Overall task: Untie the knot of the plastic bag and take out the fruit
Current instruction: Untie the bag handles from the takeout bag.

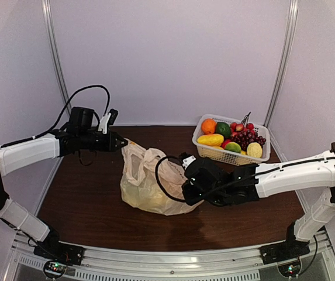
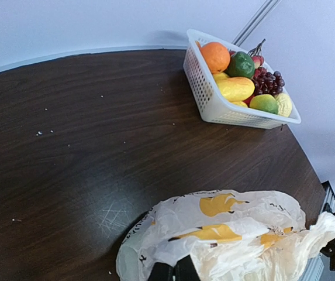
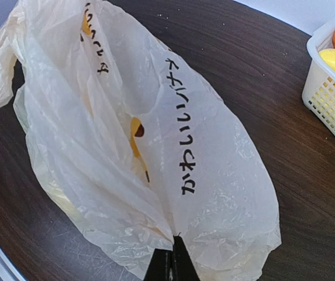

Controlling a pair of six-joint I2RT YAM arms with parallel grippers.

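The cream plastic bag (image 1: 147,182) lies on the dark wooden table, stretched between both grippers. My left gripper (image 1: 122,142) is shut on the bag's upper left edge; in the left wrist view its fingertips (image 2: 173,274) pinch the plastic (image 2: 225,234). My right gripper (image 1: 186,196) is shut on the bag's right side; in the right wrist view its fingertips (image 3: 170,264) pinch gathered plastic (image 3: 155,146) with black printed letters. No tied knot shows. A faint yellowish mass (image 1: 137,196) shows through the bag; I cannot tell what fruit it is.
A white lattice basket (image 1: 217,153) stands at the back right with an orange, a green fruit, a yellow mango and dark grapes. It also shows in the left wrist view (image 2: 205,96) and the right wrist view (image 3: 325,96). White walls enclose the table.
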